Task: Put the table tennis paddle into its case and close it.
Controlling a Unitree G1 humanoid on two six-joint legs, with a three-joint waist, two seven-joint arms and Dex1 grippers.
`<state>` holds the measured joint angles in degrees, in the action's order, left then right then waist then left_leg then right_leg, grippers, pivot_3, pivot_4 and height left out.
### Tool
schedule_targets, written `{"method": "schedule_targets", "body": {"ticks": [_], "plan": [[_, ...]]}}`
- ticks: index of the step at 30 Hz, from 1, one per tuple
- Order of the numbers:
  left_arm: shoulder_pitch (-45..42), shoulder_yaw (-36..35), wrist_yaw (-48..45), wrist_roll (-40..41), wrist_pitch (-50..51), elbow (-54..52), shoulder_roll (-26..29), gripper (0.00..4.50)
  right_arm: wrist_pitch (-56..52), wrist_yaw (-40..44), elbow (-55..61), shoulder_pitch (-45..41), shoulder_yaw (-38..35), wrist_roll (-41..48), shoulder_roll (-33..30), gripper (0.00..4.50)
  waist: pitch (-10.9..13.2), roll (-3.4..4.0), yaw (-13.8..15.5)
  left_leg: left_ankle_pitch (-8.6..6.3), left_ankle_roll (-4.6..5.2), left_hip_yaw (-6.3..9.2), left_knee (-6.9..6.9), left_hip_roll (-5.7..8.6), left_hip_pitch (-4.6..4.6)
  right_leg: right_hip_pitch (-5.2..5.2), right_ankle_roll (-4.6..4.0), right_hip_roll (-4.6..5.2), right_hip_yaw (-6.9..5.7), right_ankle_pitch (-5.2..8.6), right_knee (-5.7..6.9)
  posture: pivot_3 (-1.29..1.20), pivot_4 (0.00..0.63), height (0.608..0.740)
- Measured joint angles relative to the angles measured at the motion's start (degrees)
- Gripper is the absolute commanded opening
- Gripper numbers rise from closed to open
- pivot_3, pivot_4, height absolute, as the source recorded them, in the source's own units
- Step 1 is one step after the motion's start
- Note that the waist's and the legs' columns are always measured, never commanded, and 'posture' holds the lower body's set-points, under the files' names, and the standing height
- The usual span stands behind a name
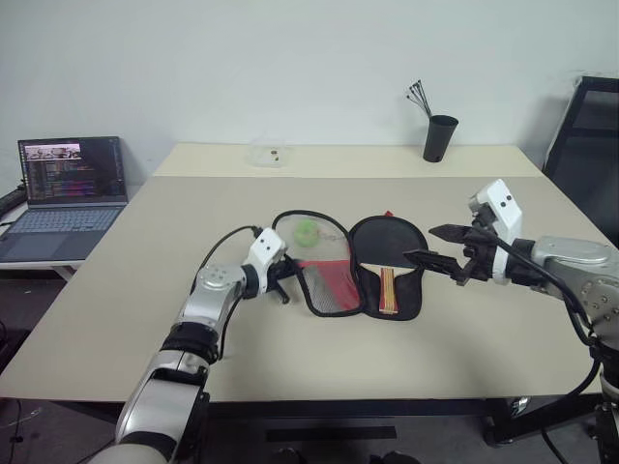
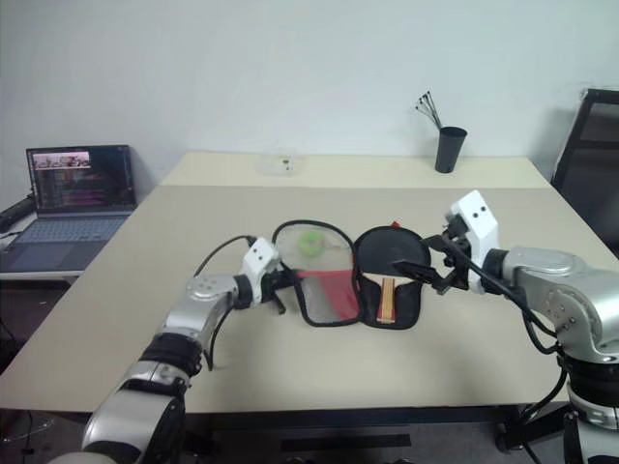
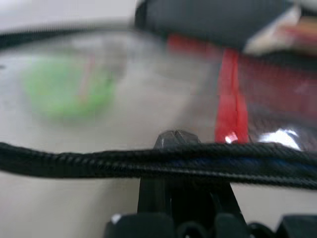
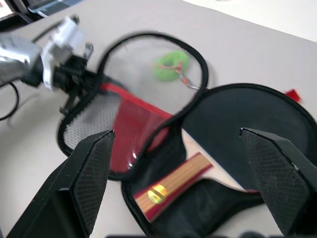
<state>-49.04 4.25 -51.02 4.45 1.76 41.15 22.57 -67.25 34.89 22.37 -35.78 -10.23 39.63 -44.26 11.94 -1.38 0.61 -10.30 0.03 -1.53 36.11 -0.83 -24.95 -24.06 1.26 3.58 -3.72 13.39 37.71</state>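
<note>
left arm: reaches forward low over the table, forearm angled toward centre.
left gripper: your fingers are together at the case's left rim. The left wrist view shows the black zip edge across the fingertips, looks pinched, but blur leaves contact unsure.
right arm: held higher on the right, gripper pointing in toward the left.
right gripper: jaws wide apart, holding nothing, hovering above the right half of the case.
case: lying open flat mid-table, clear-and-mesh flap on the left.
table tennis paddle: already lying in the right half, handle toward you.
</note>
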Motion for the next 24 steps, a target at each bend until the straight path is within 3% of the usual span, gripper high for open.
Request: {"method": "schedule_targets", "body": {"ticks": [5, 13, 24], "plan": [[-9.61, -0.05, -0.78, 0.25, -2.43, 2.39, -5.14, 0.02, -0.71, 0.49, 0.48, 4.36, -3.63, 0.91, -4.14, 4.47, 0.01, -0.02, 0.69, 0.0, 0.0, -0.1, 0.02, 0.05, -0.04, 0.01, 0.02, 0.0, -0.02, -0.01, -0.05, 0.0, 0.15, 0.74], [-17.26, 1.78, -0.29, -2.49, -10.29, 20.27, -15.36, 0.02, -0.89, 1.07, 1.39, 8.39, -9.17, 1.72, -8.67, 4.47, 0.02, -0.05, 0.11, -0.02, 0.04, -0.22, 0.01, 0.05, -0.02, -0.01, 0.07, -0.09, 0.01, -0.03, -0.1, 0.0, 0.15, 0.74], [-18.75, 1.91, 0.96, -4.4, -14.23, 26.48, -16.31, 0.02, -1.24, -1.35, 2.29, 9.75, -8.83, 2.42, -6.6, 4.47, 0.04, -0.08, -0.2, -0.02, 0.04, -0.18, 0.01, -0.01, -0.03, -0.01, 0.07, -0.09, 0.01, -0.03, -0.09, 0.0, 0.15, 0.74]]}}
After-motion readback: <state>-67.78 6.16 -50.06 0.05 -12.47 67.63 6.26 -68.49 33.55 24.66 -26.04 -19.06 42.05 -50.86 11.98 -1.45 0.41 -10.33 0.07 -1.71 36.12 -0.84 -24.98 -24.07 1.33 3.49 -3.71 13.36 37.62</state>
